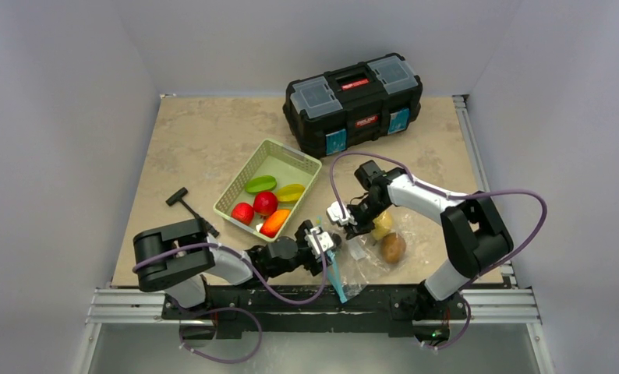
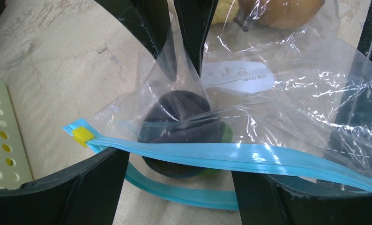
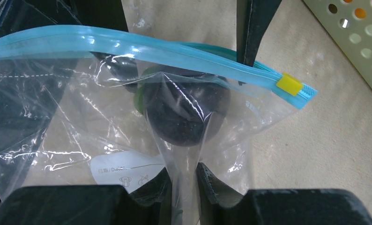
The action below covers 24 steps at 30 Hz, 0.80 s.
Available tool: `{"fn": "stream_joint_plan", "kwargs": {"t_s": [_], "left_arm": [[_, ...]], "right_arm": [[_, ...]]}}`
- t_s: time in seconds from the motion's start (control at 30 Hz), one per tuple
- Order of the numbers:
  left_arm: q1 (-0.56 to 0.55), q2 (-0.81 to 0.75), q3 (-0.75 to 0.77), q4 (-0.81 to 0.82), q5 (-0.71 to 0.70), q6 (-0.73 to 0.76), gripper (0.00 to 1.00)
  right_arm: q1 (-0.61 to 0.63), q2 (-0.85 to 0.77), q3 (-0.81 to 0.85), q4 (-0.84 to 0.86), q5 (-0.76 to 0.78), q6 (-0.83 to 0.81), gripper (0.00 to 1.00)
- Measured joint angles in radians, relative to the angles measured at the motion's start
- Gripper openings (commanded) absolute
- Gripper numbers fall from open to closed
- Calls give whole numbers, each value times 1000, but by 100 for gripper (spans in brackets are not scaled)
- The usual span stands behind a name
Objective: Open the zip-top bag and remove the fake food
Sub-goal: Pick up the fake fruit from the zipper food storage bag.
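Note:
The clear zip-top bag (image 1: 366,261) lies at the table's near edge, its teal zip strip (image 2: 249,157) parted into two lips with a yellow slider (image 2: 82,135) at one end. Inside are a dark purple fake vegetable with a green cap (image 2: 179,115), a brown piece (image 1: 393,248) and a yellow piece (image 1: 382,226). My left gripper (image 2: 182,171) is open at the bag's mouth, its jaws wide apart, the lower lip between them. My right gripper (image 3: 182,185) is shut on a pinched fold of the bag's film (image 3: 179,154) above the purple vegetable.
The pale green lattice basket (image 1: 287,148) sits left of the bag and holds red, green, yellow and orange fake food. A black toolbox (image 1: 353,101) stands at the back. A black T-shaped tool (image 1: 185,204) lies to the left. The basket's corner (image 2: 1,140) is close to my left gripper.

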Motion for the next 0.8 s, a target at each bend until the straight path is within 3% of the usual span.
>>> {"fn": "stream_joint_plan", "kwargs": {"t_s": [0.17, 0.23, 0.5, 0.6, 0.8], "left_arm": [[0, 27, 21, 27, -2, -2, 82], [0, 43, 34, 35, -1, -3, 88], [0, 106, 70, 43, -7, -3, 88], [-1, 121, 82, 47, -22, -3, 82], [-10, 135, 87, 56, -64, -2, 56]], "right_arm": [[11, 15, 9, -10, -8, 2, 19], [19, 20, 14, -10, -10, 5, 19], [32, 22, 34, -25, -30, 16, 19], [36, 22, 41, -39, -31, 15, 19], [35, 23, 45, -54, -31, 15, 19]]}}
